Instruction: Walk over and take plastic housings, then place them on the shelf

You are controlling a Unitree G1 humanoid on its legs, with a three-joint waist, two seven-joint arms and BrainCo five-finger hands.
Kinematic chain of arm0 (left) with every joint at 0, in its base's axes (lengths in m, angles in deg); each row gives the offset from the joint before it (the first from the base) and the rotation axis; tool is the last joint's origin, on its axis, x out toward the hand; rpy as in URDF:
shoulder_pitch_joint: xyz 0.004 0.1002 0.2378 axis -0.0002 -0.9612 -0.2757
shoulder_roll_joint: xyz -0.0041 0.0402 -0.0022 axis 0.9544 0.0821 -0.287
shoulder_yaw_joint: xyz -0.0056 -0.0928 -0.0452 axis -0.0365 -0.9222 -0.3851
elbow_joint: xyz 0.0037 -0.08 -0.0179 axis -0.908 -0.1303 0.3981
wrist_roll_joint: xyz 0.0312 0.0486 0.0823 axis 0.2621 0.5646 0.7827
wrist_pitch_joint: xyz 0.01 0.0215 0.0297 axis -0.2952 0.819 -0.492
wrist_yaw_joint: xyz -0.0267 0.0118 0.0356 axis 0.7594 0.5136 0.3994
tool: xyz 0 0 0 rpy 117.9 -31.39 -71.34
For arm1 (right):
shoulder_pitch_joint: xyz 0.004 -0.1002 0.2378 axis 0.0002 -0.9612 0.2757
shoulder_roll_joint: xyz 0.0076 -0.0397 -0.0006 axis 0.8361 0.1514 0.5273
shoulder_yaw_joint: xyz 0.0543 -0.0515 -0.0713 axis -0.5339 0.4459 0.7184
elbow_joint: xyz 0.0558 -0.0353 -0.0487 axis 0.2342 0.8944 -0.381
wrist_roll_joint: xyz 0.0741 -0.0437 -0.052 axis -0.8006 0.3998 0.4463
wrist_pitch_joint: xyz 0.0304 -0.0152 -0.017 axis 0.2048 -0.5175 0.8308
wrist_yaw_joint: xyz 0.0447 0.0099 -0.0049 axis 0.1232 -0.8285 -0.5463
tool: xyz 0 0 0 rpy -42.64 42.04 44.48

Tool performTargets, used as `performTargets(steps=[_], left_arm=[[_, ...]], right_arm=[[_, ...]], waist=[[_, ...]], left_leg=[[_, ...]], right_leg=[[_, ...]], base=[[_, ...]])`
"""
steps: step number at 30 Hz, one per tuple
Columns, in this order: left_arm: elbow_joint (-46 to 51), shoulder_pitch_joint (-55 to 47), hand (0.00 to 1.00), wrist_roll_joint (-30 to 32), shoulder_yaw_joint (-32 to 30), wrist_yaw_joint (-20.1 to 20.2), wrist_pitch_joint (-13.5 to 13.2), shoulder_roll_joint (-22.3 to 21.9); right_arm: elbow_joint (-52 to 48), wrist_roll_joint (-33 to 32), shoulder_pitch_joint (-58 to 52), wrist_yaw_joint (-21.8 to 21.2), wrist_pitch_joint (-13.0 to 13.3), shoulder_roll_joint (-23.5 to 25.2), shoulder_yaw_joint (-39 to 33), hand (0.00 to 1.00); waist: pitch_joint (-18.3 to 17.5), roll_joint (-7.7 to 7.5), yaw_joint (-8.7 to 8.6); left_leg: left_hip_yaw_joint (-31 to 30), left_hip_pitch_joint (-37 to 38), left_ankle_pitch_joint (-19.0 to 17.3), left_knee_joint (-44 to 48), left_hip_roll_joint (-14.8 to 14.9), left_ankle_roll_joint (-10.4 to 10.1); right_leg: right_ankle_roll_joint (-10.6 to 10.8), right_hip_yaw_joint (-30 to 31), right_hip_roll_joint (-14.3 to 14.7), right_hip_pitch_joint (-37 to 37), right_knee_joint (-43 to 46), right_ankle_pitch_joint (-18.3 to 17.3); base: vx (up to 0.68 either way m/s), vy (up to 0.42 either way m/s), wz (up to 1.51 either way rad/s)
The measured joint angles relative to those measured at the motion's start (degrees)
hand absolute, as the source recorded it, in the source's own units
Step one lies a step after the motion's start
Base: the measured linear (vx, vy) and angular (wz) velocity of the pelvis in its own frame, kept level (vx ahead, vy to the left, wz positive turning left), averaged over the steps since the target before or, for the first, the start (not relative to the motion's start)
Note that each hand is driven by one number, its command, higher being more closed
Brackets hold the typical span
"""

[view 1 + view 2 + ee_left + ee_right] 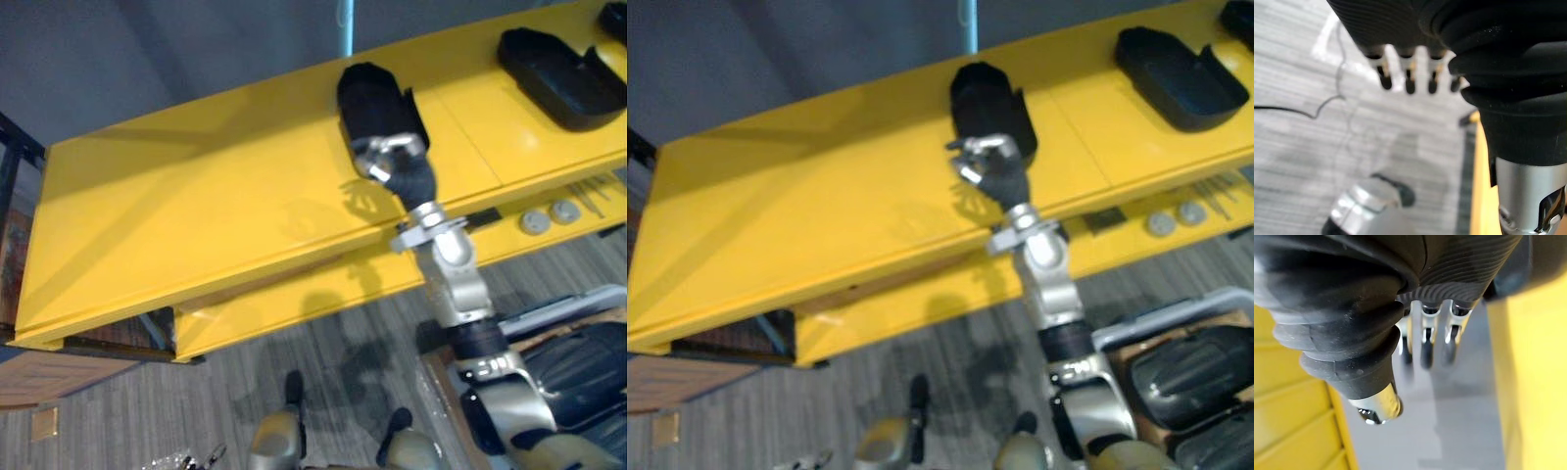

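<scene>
Right hand (pixel 397 166), fingers relaxed and empty, hovers at black housing (pixel 372 98) on yellow shelf (pixel 196 196).

From the middle black housing (pixel 377 98), the yellow shelf top (pixel 196 196) lies bare toward 9 o'clock, wide enough for a hand. Toward 2 o'clock a second housing (pixel 558 78) blocks the way; a blue post (pixel 346 24) stands at 12 o'clock.

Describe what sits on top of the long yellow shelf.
A black plastic housing, its near end covered by the right hand, and a second black housing further right on the yellow shelf.
</scene>
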Motion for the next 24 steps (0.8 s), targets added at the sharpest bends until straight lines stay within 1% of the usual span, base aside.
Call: performTargets(steps=[2, 4, 5, 7, 8, 9, 13, 17, 20, 21, 24], left_arm=[[0.0, 0.0, 0.0, 0.1, -0.2, -0.3, 0.1, 0.0], [0.0, 0.1, 0.0, 0.1, -0.3, -1.0, 0.1, 0.0], [0.1, 0.1, 0.0, 0.1, -0.3, -1.6, 0.2, 0.0], [0.1, 0.3, 0.0, 0.1, -0.4, -1.7, 0.3, 0.0], [0.1, 0.5, 0.0, 0.1, -0.4, -1.8, 0.5, -0.1], [0.1, 0.5, 0.0, 0.1, -0.4, -1.8, 0.5, -0.1], [0.1, 0.6, 0.0, 0.1, -0.4, -1.8, 1.4, -0.2], [0.1, 0.6, 0.0, -0.1, -0.4, -1.8, 1.7, -0.4], [0.1, 1.2, 0.0, -0.1, -0.4, -1.7, 1.7, -0.4], [0.1, 1.6, 0.0, -0.1, -0.3, -1.7, 1.7, -0.5], [0.2, 1.6, 0.0, -0.1, -0.3, -1.7, 1.6, -1.0]], right_arm=[[1.7, 0.6, -0.4, 1.9, -1.2, 1.5, 1.2, 0.0], [3.8, 1.1, -0.5, 2.5, -1.5, 2.3, 1.8, 0.0], [7.7, 1.7, -0.5, 3.7, -1.8, 3.3, 2.4, 0.0], [10.6, 1.7, -0.4, 4.7, -2.2, 4.0, 2.4, 0.0], [13.1, 1.7, -0.4, 5.9, -2.2, 4.3, 2.3, 0.0], [13.6, 1.7, -0.4, 6.1, -2.2, 4.3, 2.3, 0.0], [18.3, 1.7, 1.1, 10.3, -2.2, 5.6, 1.6, 0.0], [21.0, 1.7, 2.9, 13.5, -1.9, 6.3, 0.7, 0.0], [22.5, 3.2, 4.1, 17.0, -1.0, 6.5, -0.4, 0.0], [23.3, 3.8, 5.0, 18.4, -0.9, 6.5, -0.8, 0.0], [23.4, 3.9, 5.7, 20.4, -0.6, 6.6, -1.5, 0.0]], waist=[[-0.3, -0.41, 0.25], [-0.4, -0.42, 0.28], [-1.0, -0.36, 0.46], [-1.3, -0.24, 1.14], [-1.3, -0.21, 1.3], [-1.3, -0.21, 1.31], [-1.3, -0.18, 1.52], [-1.2, -0.02, 1.85], [-1.1, 0.66, 1.79], [-1.1, 1.07, 2.02], [-1.0, 1.94, 2.11]], left_leg=[[-0.2, 0.4, 0.1, 0.0, 0.0, -0.1], [-0.4, 0.8, 0.1, 0.0, -0.2, -0.1], [-0.7, 0.8, 0.0, 0.0, -0.4, -0.1], [-0.7, 0.8, 0.0, 0.0, -0.4, -0.1], [-1.2, 0.8, 0.0, 0.0, -0.6, -0.1], [-1.3, 0.8, 0.0, 0.0, -0.7, -0.1], [-2.2, 0.0, 0.1, 0.0, -0.9, -0.1], [-2.3, -0.1, 0.1, 0.0, -1.3, -0.1], [-3.2, -0.2, 0.1, 0.0, -1.5, -0.1], [-3.2, -0.2, 0.1, 0.0, -1.4, -0.1], [-3.2, -0.2, 0.1, 0.0, -1.5, -0.1]], right_leg=[[0.0, -0.4, 0.1, 0.9, -0.9, 0.3], [0.2, -0.8, 0.1, 1.8, -1.5, 0.5], [0.3, -1.2, 0.1, 2.2, -2.0, 0.5], [0.2, -1.3, 0.1, 2.5, -2.6, 0.6], [0.2, -1.9, 0.1, 3.2, -3.4, 0.8], [0.2, -2.0, 0.1, 3.3, -3.5, 0.8], [0.3, -3.0, 0.1, 3.3, -3.9, 0.9], [0.7, -3.2, -0.1, 3.5, -4.5, 1.2], [0.7, -4.2, -0.2, 4.1, -4.7, 1.2], [0.7, -4.3, -0.1, 4.1, -4.7, 1.2], [0.7, -4.3, -0.1, 4.1, -4.7, 1.2]], base=[[-0.01, -0.01, 0.02], [-0.02, -0.014, 0.08], [-0.02, -0.007, 0.08], [-0.02, -0.008, 0.08], [-0.01, -0.009, 0.1], [-0.01, -0.014, 0.18], [0.01, -0.013, 0.12], [0.04, -0.018, 0.03], [0.02, -0.021, 0.15], [0.0, -0.019, 0.03], [0.0, 0.0, 0.0]])
